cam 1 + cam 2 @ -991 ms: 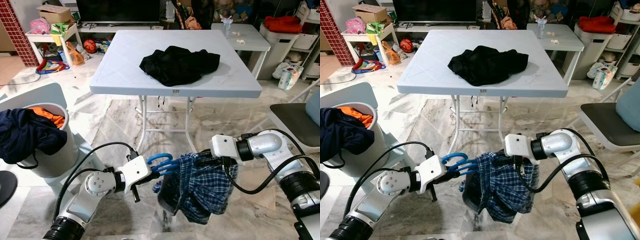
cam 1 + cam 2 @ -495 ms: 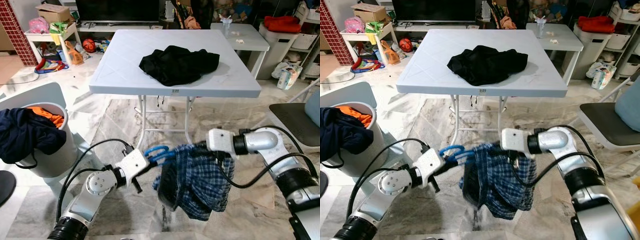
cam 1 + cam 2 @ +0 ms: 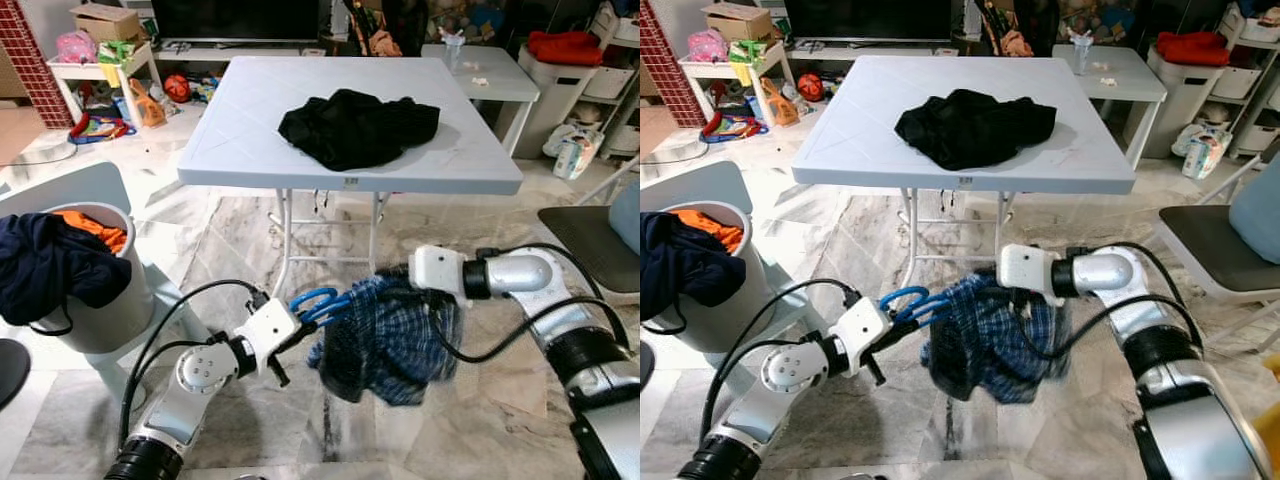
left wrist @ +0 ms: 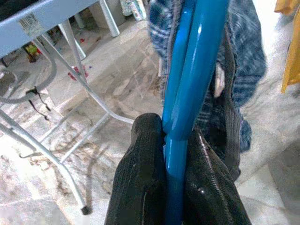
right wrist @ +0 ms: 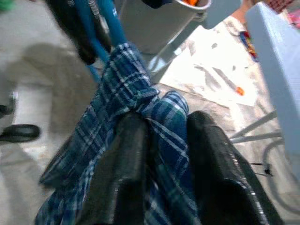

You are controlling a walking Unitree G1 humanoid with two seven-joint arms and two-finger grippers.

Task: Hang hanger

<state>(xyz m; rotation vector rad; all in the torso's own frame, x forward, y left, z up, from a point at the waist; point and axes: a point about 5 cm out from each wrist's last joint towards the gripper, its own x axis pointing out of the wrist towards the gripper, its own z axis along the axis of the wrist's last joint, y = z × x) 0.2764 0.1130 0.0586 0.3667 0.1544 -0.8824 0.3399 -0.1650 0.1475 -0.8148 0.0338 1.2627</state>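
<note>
Left tool (image 4: 176, 159) pinched closed, right tool (image 5: 161, 154) clamped (both arms low, forward)

Lived-in home: TV (image 3: 235, 18), toy-cluttered shelf (image 3: 105, 65), laundry basket (image 3: 95, 290), folding table (image 3: 240, 130), marble floor (image 3: 230, 250).

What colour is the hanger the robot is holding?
Bright blue. The hanger shows best in the left wrist view, pinched between the left gripper's fingers.

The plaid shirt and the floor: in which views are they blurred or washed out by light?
Left eye view: the plaid shirt is smeared by motion, while the white table is sharp. Right eye view: glare bleaches the floor beside the table. Left wrist view: the blue hanger in the left tool is sharp, the background soft. Right wrist view: the right tool on the shirt looks slightly blurred.
</note>
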